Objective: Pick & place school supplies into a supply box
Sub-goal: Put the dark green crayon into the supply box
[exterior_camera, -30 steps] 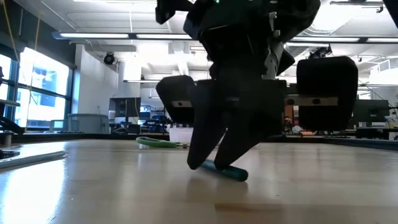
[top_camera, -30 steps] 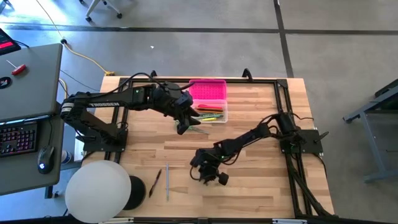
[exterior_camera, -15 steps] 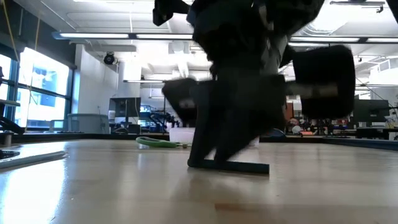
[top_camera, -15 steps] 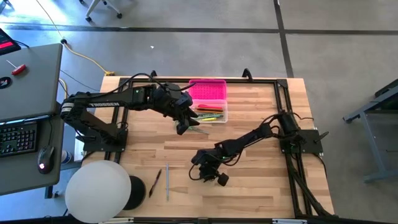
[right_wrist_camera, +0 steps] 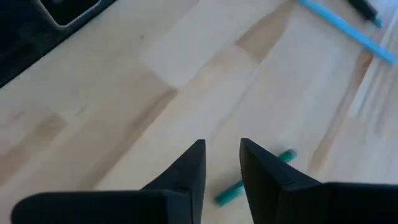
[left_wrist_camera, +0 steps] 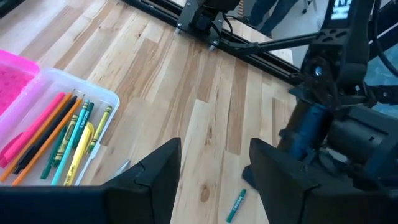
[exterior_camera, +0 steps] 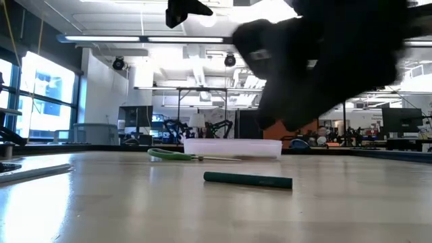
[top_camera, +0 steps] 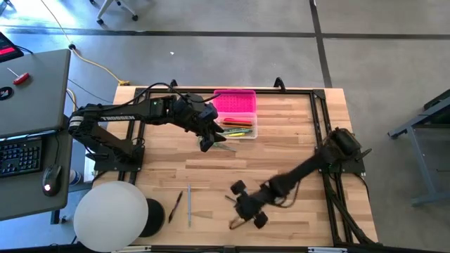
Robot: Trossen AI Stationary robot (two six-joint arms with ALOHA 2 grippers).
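Right gripper [top_camera: 246, 209] hangs over the front of the table [top_camera: 295, 119], down near 6 o'clock from the table's middle, blurred in both wide views. From its own wrist camera the two dark fingers [right_wrist_camera: 186, 174] stand a narrow gap apart with nothing between them, only wood and part of a crayon visible below. Just past the fingertips lies a short green crayon [right_wrist_camera: 255, 178], touching neither finger. The low view shows that crayon [exterior_camera: 248, 180] lying flat and alone on the wood, the gripper a dark smear above it at 1 o'clock.

Left gripper [top_camera: 206, 137] sits at about 10 o'clock from the table's middle, just beside the supply box [top_camera: 238, 114]. Its fingers [left_wrist_camera: 158, 168] are spread wide, empty, with wood showing through the gap. The box base holds a row of pens and crayons [left_wrist_camera: 62, 138]: pink, orange, green, yellow; the pink lid [left_wrist_camera: 13, 78] is cut off by the frame edge. Green-handled scissors [exterior_camera: 172, 154] lie in front of the box, only partly visible from above under the left arm. Two loose pens [top_camera: 183, 204] rest at 7 o'clock.
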